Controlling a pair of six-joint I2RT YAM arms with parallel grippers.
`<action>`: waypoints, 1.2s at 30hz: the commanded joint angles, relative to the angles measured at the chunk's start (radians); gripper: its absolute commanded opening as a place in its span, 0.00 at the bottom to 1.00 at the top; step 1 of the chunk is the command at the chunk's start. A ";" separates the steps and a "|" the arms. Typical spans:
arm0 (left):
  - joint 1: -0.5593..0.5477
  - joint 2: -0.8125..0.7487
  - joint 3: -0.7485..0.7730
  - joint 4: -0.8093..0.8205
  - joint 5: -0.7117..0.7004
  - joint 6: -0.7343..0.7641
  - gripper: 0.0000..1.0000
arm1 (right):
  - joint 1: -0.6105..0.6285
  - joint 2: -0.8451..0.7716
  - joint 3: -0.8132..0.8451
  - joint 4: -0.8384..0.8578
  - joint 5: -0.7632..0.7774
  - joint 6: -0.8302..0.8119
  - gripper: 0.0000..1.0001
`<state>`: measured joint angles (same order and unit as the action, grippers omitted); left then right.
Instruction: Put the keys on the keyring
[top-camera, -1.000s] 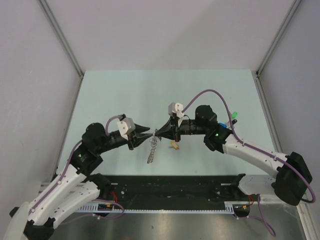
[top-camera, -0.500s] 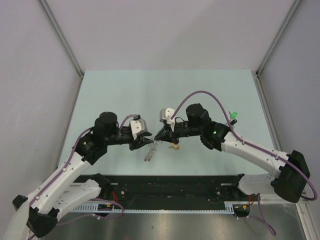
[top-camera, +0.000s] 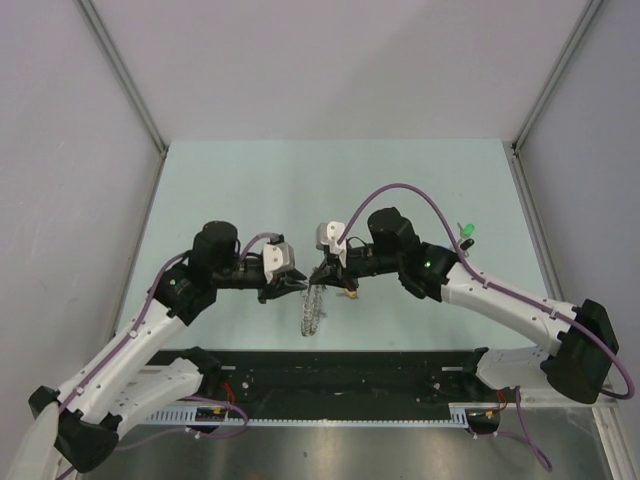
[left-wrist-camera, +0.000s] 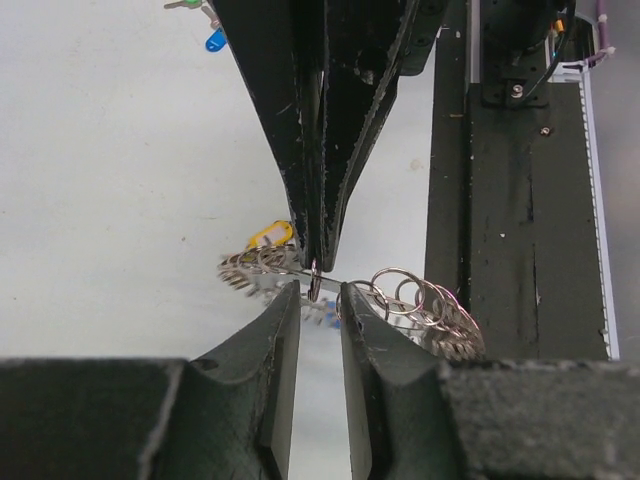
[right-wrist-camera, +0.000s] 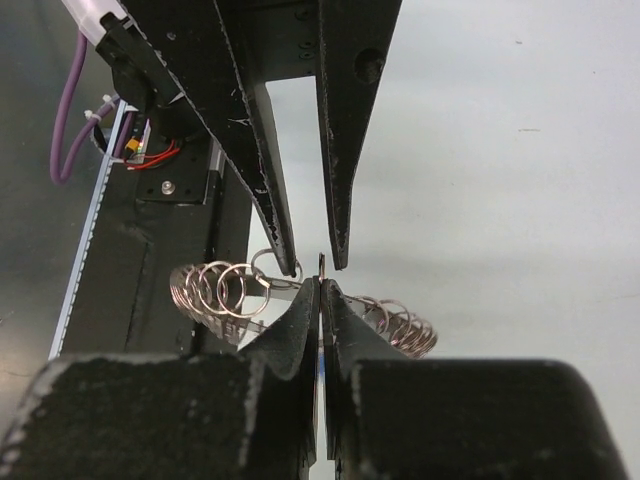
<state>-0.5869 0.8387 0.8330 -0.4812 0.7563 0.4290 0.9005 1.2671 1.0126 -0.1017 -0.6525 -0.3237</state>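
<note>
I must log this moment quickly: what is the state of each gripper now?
Left gripper: open, jaws apart, gripping nothing.
Right gripper: shut, pinching a thin loop of the keyring.

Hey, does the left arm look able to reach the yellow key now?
Probably not directly. The yellow key lies beyond the right gripper, which is shut on the keyring in front of the open left gripper, so both block a straight path.

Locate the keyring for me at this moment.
Top external view: the keyring is at the near middle of the table, where the left gripper and right gripper meet tip to tip. The right one pinches it, and it trails toward the near edge.
</note>
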 joint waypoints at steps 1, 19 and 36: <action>0.012 -0.009 0.028 0.024 0.019 0.013 0.33 | 0.006 0.018 0.061 0.051 0.017 0.000 0.00; 0.025 -0.383 -0.127 0.158 -0.721 -0.202 0.65 | -0.028 0.432 0.119 0.732 0.037 0.314 0.00; 0.025 -0.156 -0.219 0.219 -0.611 -0.342 0.74 | -0.147 0.638 -0.002 0.485 0.019 0.204 0.00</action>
<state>-0.5667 0.6289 0.6090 -0.2966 0.0982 0.1238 0.7719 1.8793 1.0080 0.3756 -0.6350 -0.0834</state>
